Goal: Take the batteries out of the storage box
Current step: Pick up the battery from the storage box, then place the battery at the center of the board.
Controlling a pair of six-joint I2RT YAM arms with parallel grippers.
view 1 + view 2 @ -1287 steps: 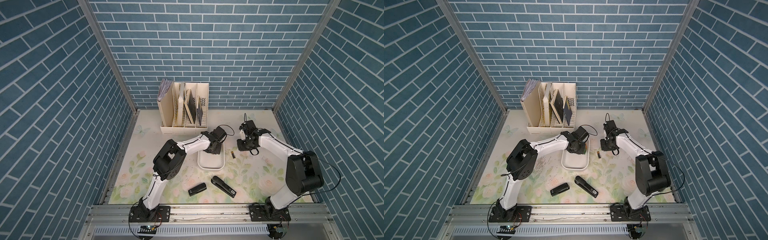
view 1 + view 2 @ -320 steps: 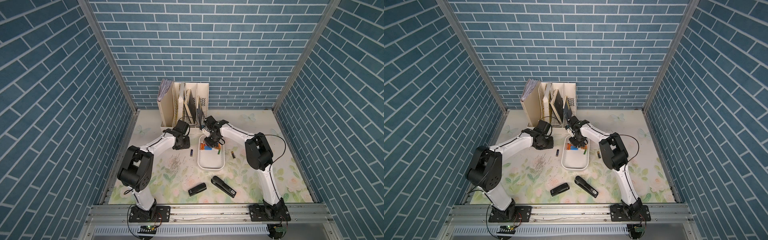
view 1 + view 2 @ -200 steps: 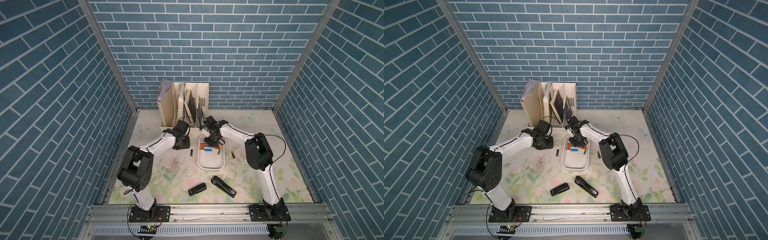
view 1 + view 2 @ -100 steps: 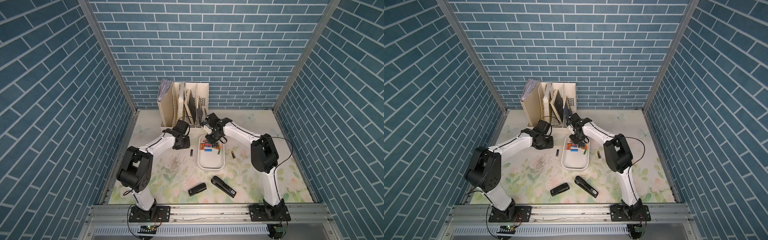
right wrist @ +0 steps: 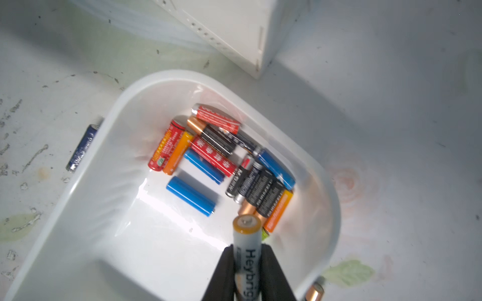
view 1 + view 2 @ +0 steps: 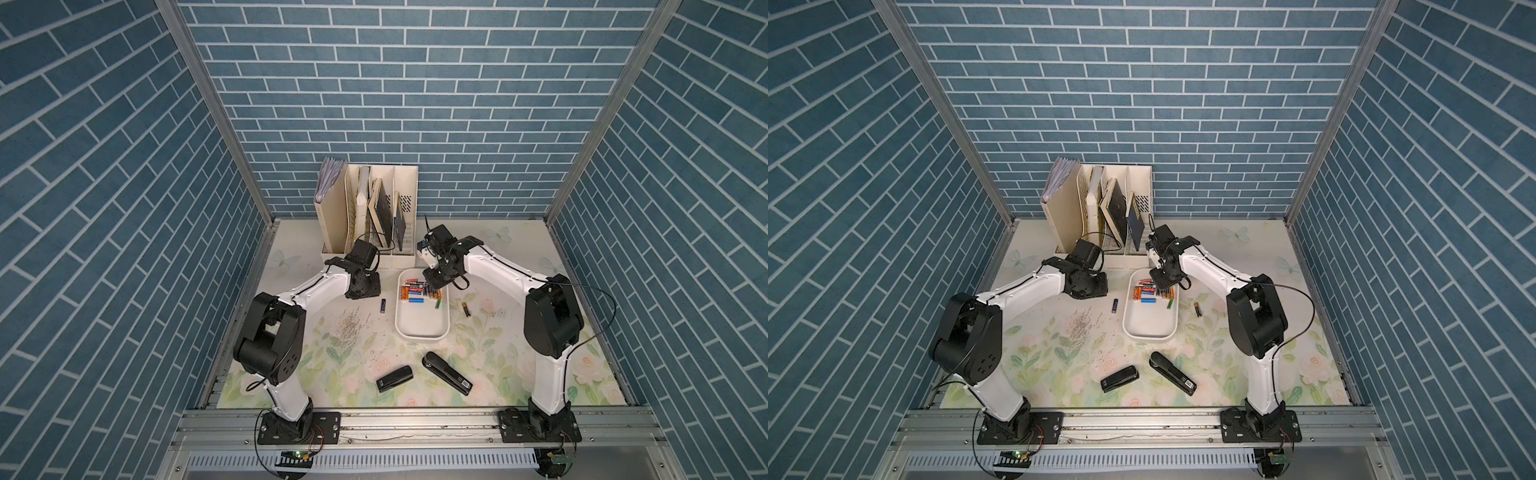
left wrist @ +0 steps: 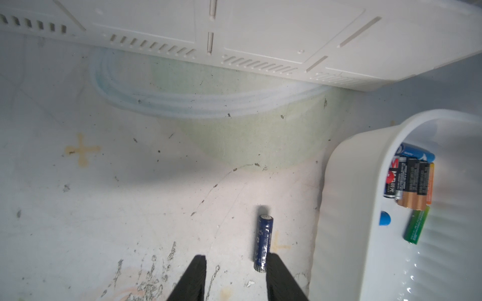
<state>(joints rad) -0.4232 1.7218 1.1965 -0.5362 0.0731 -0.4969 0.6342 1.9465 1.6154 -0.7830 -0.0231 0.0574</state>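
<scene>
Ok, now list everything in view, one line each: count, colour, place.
storage box: one, white, mid-table
batteries: about fifteen, red, orange, blue, black-and-gold, green, bunched at the box's far end
dark blue battery: one, on the mat, left of the box
black-and-gold battery: one, on the mat, right of the box
held battery: one, white with orange cap
file holder: one, cream, at the back, holding books
staplers: two, black, in front of the box
scuff marks: scattered, grey, left of the box
left gripper: black, open, beside the dark blue battery
right gripper: black, shut on the held battery, over the box
</scene>
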